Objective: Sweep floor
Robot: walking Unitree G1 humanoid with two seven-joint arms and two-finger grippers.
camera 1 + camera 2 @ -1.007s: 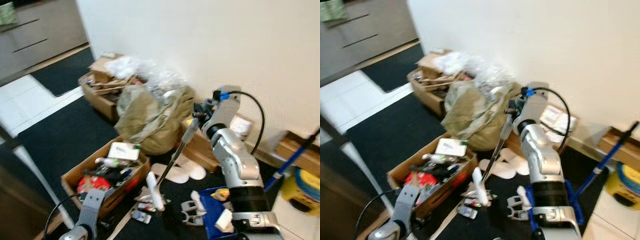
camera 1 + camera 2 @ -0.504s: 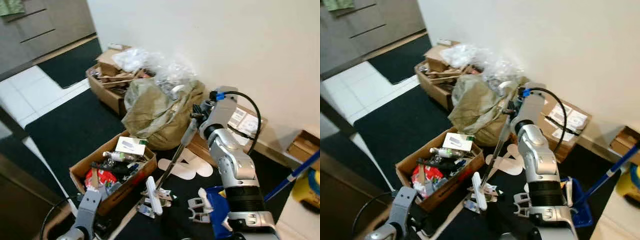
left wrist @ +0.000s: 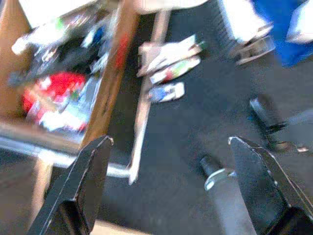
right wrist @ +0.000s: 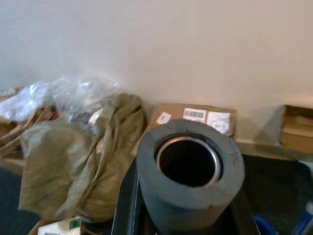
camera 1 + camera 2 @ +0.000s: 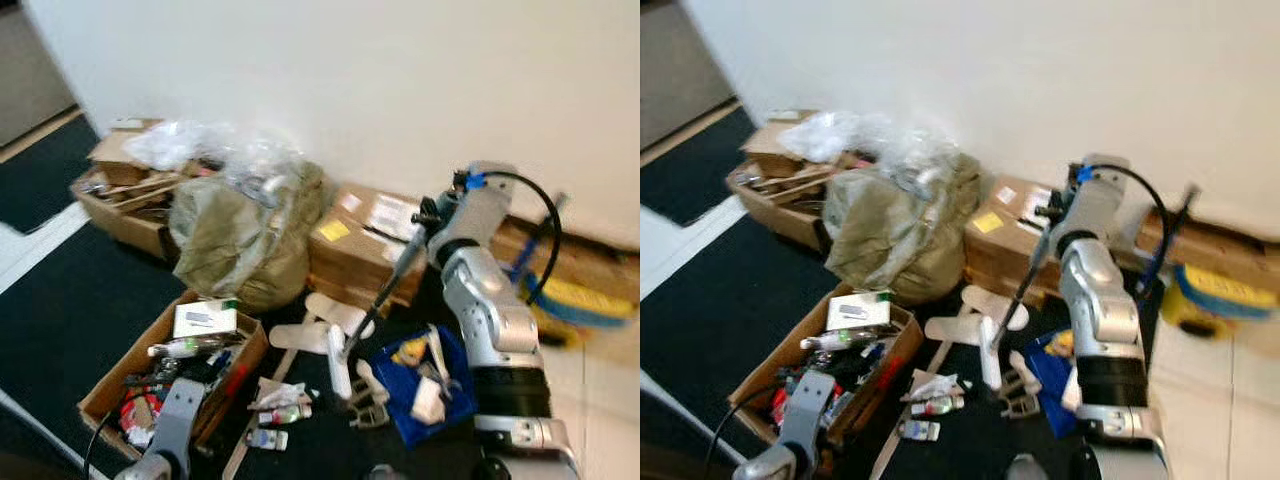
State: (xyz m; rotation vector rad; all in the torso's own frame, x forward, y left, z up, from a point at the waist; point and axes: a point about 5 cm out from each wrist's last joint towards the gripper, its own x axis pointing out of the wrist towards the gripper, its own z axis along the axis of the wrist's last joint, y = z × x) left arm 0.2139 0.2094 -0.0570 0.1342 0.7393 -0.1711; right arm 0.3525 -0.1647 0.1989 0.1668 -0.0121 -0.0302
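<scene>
Clutter lies along the foot of a plain white wall (image 5: 330, 70), on dark carpet (image 5: 70, 310). My right gripper (image 5: 428, 214), raised in front of that wall, is clamped around the grey foam grip of a long metal broom handle (image 5: 385, 292); in the right wrist view the hollow end of the handle's foam sleeve (image 4: 190, 169) sits between my fingers. The handle slants down from the gripper, away from the wall, to a white brush head (image 5: 339, 374) resting on the carpet. Just beside the brush head, on its right, lies a blue dustpan (image 5: 420, 385) holding scraps. Against the wall slumps a crumpled olive-green sack (image 5: 240, 235), with flat brown cardboard boxes (image 5: 360, 235) to its right. Further from the wall, an open cardboard box of mixed rubbish (image 5: 170, 365) sits on the carpet. My left gripper (image 3: 168, 186) hangs low beside that box, fingers spread wide, gripping nothing.
</scene>
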